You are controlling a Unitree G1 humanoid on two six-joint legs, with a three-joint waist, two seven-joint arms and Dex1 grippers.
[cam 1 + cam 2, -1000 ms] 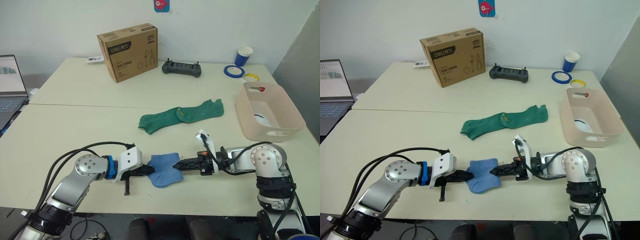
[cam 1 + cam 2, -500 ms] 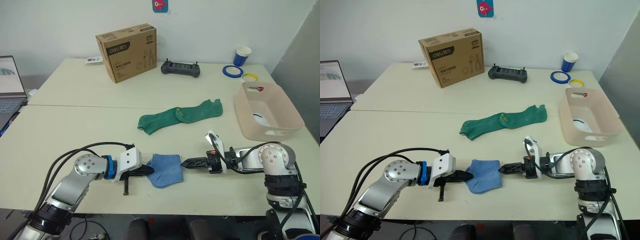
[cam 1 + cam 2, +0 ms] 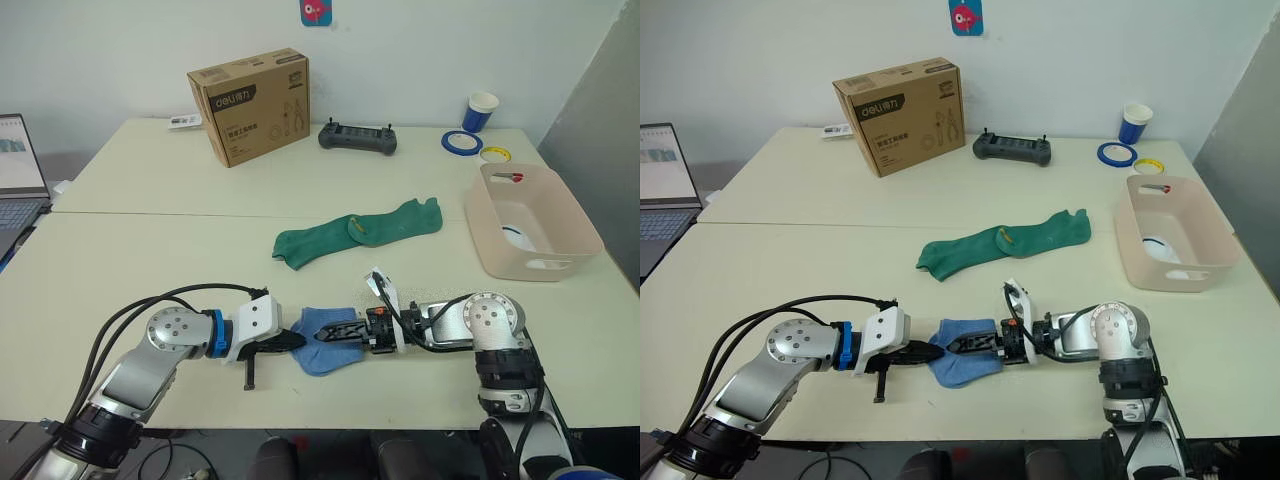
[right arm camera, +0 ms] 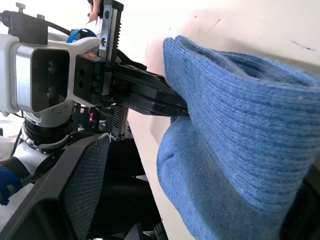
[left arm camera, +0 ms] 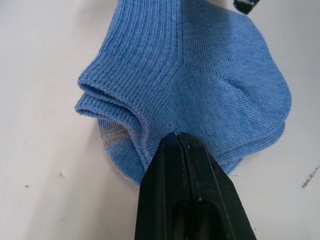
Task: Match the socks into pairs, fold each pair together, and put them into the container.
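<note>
The folded light blue socks (image 3: 325, 342) lie near the front edge of the desk (image 3: 150, 250), between the two grippers. The left gripper (image 3: 292, 341) has its black fingers (image 5: 187, 200) pressed together, pinching the edge of the blue bundle on its left side. The right gripper (image 3: 335, 331) reaches in from the other side and lies on the blue fabric; its fingers are wide apart, not closed on the cloth. Further back, near the middle of the desk, the two dark green socks (image 3: 360, 230) lie stretched out, overlapping end to end. The pale pink container (image 3: 530, 222) stands at the right side of the desk, close to the green socks, with something white (image 3: 518, 236) inside. At the far side stand a cardboard box (image 3: 248, 104), a black controller (image 3: 358, 138), a blue cup (image 3: 480, 111) and rolls of tape (image 3: 462, 141).
</note>
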